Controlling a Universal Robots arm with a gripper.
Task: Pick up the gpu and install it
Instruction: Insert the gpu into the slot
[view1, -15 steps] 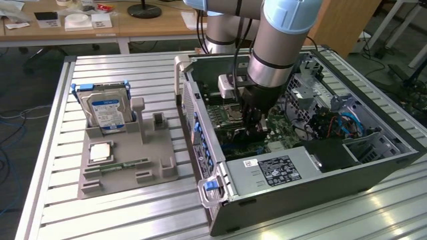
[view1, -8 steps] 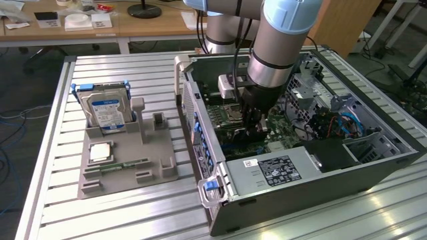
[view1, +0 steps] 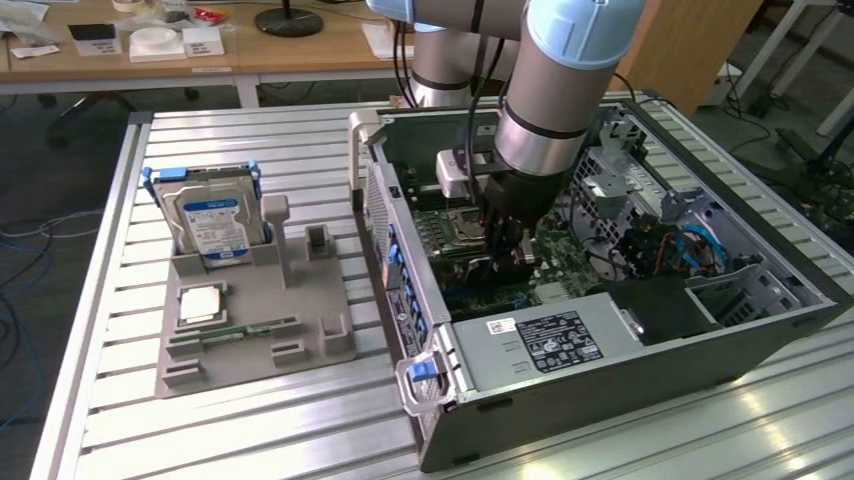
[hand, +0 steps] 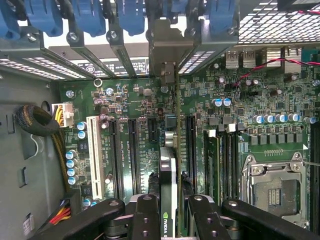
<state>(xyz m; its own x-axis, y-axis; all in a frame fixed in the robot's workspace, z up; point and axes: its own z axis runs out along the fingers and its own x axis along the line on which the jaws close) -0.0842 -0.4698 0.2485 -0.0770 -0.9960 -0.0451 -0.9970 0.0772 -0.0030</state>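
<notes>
My gripper (view1: 513, 255) reaches down into the open computer case (view1: 614, 375), over the motherboard (hand: 125, 100). It is shut on the gpu (hand: 168, 175), a thin black card seen edge-on in the wrist view, between the two black fingers (hand: 145, 215). The card stands upright along a long black expansion slot on the board. Its silvery bracket (hand: 167, 60) lies against the rear wall of the case, under the blue slot clips (hand: 90, 15). Whether the card's edge is seated in the slot is hidden.
A grey fixture (view1: 314, 340) on the slatted table holds a silver hard drive (view1: 211, 222), a processor chip (view1: 200, 303) and a green memory stick (view1: 254, 328). Inside the case are the CPU socket (hand: 275, 187), a white slot (hand: 93, 155), cable bundles (hand: 32, 122) and the power supply (view1: 554, 340).
</notes>
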